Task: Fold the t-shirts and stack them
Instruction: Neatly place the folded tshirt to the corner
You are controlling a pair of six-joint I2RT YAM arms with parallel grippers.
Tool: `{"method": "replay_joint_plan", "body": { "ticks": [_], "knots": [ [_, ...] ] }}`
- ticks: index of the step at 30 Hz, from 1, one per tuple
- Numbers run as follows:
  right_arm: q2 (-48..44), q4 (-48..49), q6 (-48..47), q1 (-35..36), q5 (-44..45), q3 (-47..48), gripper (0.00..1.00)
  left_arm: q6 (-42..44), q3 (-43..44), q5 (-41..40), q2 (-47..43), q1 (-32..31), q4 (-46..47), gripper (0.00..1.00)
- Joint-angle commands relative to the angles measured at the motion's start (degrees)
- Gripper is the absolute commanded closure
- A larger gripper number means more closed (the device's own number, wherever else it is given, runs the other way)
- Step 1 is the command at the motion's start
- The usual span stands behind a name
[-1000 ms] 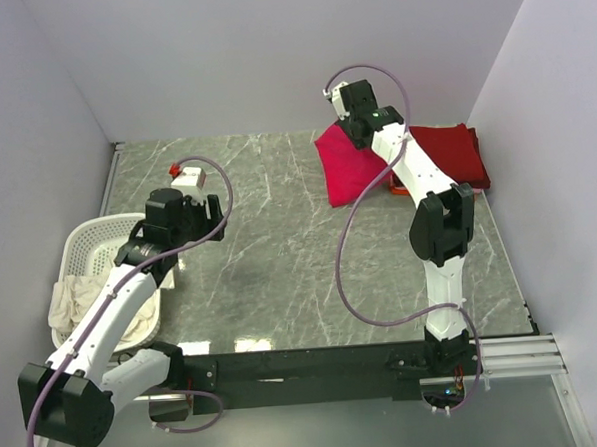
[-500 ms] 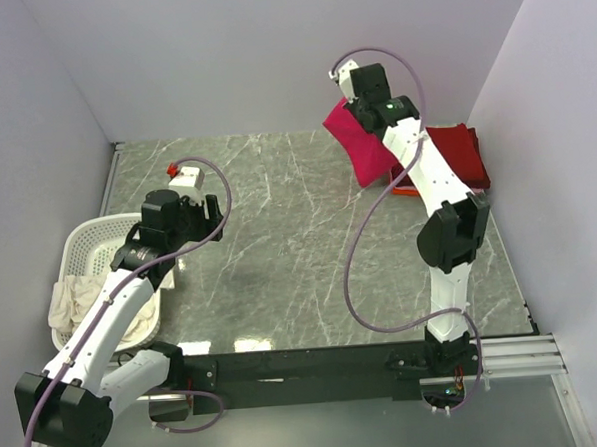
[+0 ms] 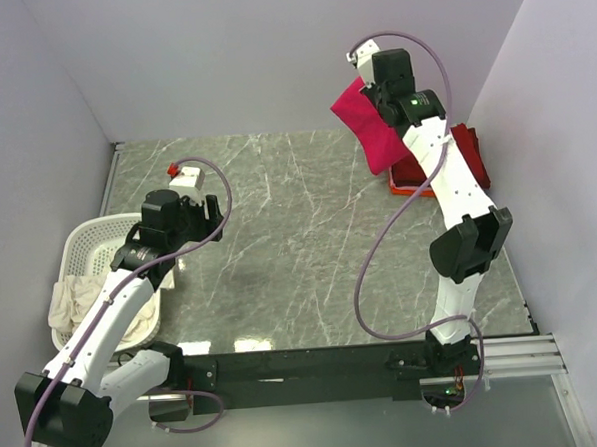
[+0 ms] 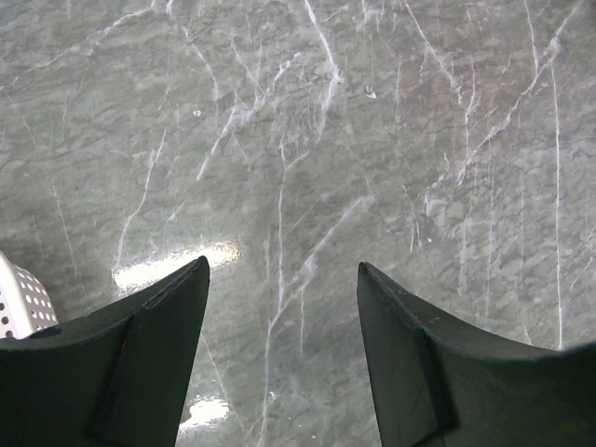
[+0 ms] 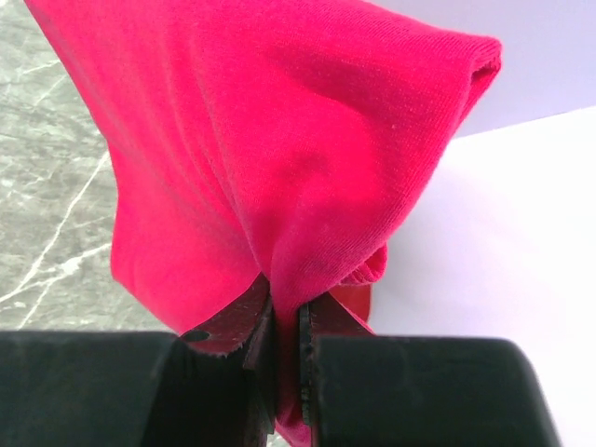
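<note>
Cream shirt (image 3: pixel 67 301) in basket (image 3: pixel 89 234), far left | left gripper (image 4: pixel 281 270) spread, empty, over table (image 3: pixel 278 215) | crimson shirt (image 3: pixel 365 120) hangs lengthwise from clamped right gripper (image 5: pixel 284 307), aloft, up-left of maroon stack (image 3: pixel 470 142); right arm nearer.

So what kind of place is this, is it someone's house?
Probably a robot test booth, not a house: a left arm and right arm bolted at a marble-look table's edge, plain walls close around it, and a laundry basket.

One crimson t-shirt (image 3: pixel 366 128), one maroon (image 3: pixel 467 153), one cream (image 3: pixel 70 298), one basket (image 3: pixel 91 237), two arms (image 3: pixel 108 319) (image 3: pixel 457 190).
</note>
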Motion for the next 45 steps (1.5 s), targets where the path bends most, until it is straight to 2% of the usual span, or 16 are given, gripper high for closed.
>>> {"method": "replay_joint_plan", "body": {
  "ticks": [1, 16, 31, 45],
  "knots": [
    [-5.98, 2.83, -1.56, -1.21, 1.87, 0.37, 1.00, 0.95, 1.23, 0.79, -0.57, -0.01, 1.49, 0.30],
    [-7.13, 3.89, -2.09, -6.14, -0.50, -3.16, 1.00, 0.95, 0.97, 1.05, -0.22, -0.01, 1.58, 0.30],
    [3.15, 7.05, -2.44, -13.17, -3.67, -0.44, 1.00, 1.13, 0.97, 0.53, 0.49, -0.01, 1.40, 0.30],
    [10.54, 13.99, -5.16, -19.58, 1.33, -1.48, 1.00, 1.21, 0.79, 0.70, 1.19, -0.01, 1.49, 0.30]
  ]
}}
